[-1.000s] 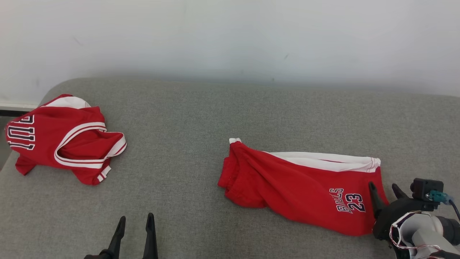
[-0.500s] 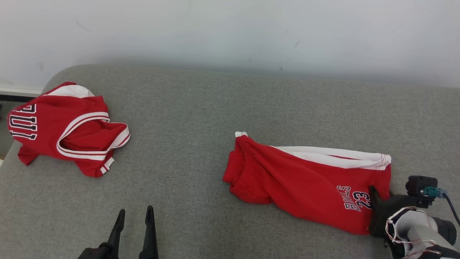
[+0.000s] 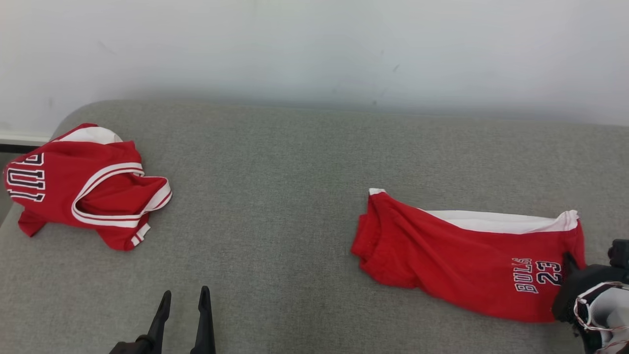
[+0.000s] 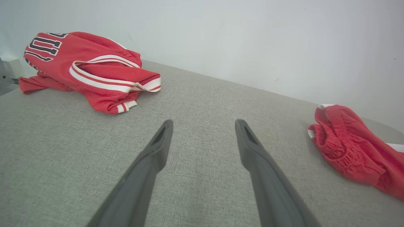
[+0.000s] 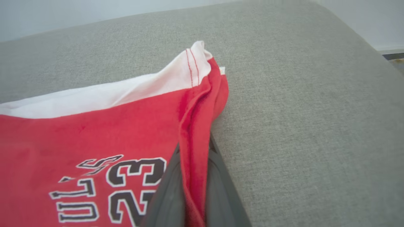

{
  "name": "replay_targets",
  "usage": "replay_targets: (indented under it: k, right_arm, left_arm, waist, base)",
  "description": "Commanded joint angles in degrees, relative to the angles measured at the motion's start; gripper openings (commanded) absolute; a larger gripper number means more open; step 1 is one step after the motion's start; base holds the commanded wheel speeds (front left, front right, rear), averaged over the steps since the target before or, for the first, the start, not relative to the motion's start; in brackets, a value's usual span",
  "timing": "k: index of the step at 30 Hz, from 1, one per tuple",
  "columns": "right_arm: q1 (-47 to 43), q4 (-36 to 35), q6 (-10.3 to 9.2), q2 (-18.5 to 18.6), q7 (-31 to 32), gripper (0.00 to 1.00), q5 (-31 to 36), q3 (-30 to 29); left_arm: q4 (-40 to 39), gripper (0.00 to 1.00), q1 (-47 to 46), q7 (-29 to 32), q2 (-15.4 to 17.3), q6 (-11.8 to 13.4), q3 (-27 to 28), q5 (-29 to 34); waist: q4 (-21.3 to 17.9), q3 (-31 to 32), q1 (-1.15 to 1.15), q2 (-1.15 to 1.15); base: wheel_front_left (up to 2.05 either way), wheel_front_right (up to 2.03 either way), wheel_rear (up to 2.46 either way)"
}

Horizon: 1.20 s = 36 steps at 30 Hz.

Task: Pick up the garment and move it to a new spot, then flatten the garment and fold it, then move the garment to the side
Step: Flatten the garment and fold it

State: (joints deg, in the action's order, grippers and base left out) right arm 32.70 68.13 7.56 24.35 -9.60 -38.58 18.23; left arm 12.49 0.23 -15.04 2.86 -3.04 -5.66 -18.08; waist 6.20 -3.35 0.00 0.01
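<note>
The garment (image 3: 457, 255) is a pair of red shorts with a white side stripe and "BULLS 23" print, lying on the right of the grey cushion (image 3: 295, 157). My right gripper (image 3: 572, 263) is shut on the garment's hem edge at the far right. In the right wrist view the red hem (image 5: 195, 132) is pinched between the two dark fingers (image 5: 164, 195). My left gripper (image 3: 183, 301) stands open low at the front left, holding nothing; in the left wrist view its fingers (image 4: 157, 148) spread over bare cushion, with the garment's waistband (image 4: 344, 145) off to the right.
A red jersey (image 3: 83, 187) with white trim lies crumpled at the cushion's far left edge, also seen as the jersey (image 4: 85, 66) in the left wrist view. A pale wall (image 3: 314, 49) runs behind. The cushion's right edge (image 5: 372, 56) drops off well away from the right gripper.
My right gripper closed on the hem of the garment and dragged it to the right across the cushion. The left gripper stayed put. The camera shifted slightly.
</note>
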Motion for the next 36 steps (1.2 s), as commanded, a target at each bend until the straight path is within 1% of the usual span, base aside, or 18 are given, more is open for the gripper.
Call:
replay_targets:
  k: [1, 5, 9, 14, 15, 19, 22, 25, 28, 32, 36]
  right_arm:
    - [0.25, -0.36, -0.11, 0.79, -0.20, 0.00, -0.30, 0.31]
    - [0.72, -4.05, -0.11, 0.95, -0.59, 0.00, -1.64, 1.44]
    - [0.78, -11.15, -0.11, 0.45, -0.70, 0.00, -3.14, 4.31]
    - [0.05, -21.70, -0.11, -0.75, 2.33, 0.00, -7.21, 7.69]
    - [0.05, -21.70, -0.11, -0.75, 2.33, 0.00, -7.21, 7.69]
    - [-0.06, -28.98, -0.11, -2.23, 5.50, 0.00, -10.68, 9.37]
    - [0.11, -32.04, -0.11, -4.12, 7.42, 0.00, -12.92, 9.75]
    - [0.94, -32.53, -0.11, -6.37, 8.22, 0.00, -12.81, 10.46]
    - [1.62, -30.79, -0.11, -9.38, 8.15, 0.00, -12.24, 10.80]
    - [2.57, -26.03, -0.11, -12.40, 6.93, 0.00, -10.16, 11.14]
    - [3.68, -19.50, -0.11, -15.38, 4.75, 0.00, -7.48, 11.41]
  left_arm:
    - [0.18, 1.00, 1.01, -0.14, 0.05, -0.10, 0.01, -0.37]
    - [0.22, 1.00, 1.24, -0.14, 0.06, 0.04, 0.23, -0.86]
    - [0.35, 1.00, 2.11, -0.14, 0.06, 0.05, 0.27, -0.99]
    - [0.47, 1.00, 2.03, -0.14, 0.06, 0.00, -0.15, -0.89]
    - [0.47, 1.00, 2.03, -0.14, 0.06, 0.00, -0.15, -0.89]
    - [0.56, 1.00, 0.93, -0.14, 0.07, 0.13, -0.93, -1.11]
    - [0.59, 1.00, 0.05, -0.14, 0.06, 0.40, -1.52, -1.50]
    - [0.74, 1.00, -0.53, -0.14, 0.05, 0.41, -2.50, -2.01]
    - [0.96, 1.00, -0.86, -0.14, 0.07, 0.60, -3.52, -2.59]
    - [1.19, 1.00, -1.96, -0.14, 0.06, 0.97, -5.03, -3.21]
    - [1.56, 1.00, -2.70, -0.14, 0.06, 1.27, -6.36, -3.83]
  waist:
    - [-0.56, 0.34, 0.00, -0.01]
    - [-1.55, 0.85, 0.00, -0.01]
    - [-2.62, 1.26, 0.00, -0.01]
    - [-3.10, 1.50, 0.00, -0.01]
    - [-3.10, 1.50, 0.00, -0.01]
    - [-2.51, 1.17, 0.00, -0.01]
    - [-1.68, 0.80, 0.00, -0.01]
    - [-0.45, 0.40, 0.00, -0.01]
    - [0.92, -0.06, 0.00, -0.01]
    - [2.68, -0.74, 0.00, -0.01]
    - [4.23, -1.54, 0.00, -0.01]
  base:
    - [0.00, 0.00, 0.00]
    - [0.00, 0.00, 0.00]
    - [0.00, 0.00, 0.00]
    - [0.00, 0.00, 0.00]
    - [0.00, 0.00, 0.00]
    - [0.00, 0.00, 0.00]
    - [0.00, 0.00, 0.00]
    - [0.00, 0.00, 0.00]
    - [0.00, 0.00, 0.00]
    - [0.00, 0.00, 0.00]
    - [0.00, 0.00, 0.00]
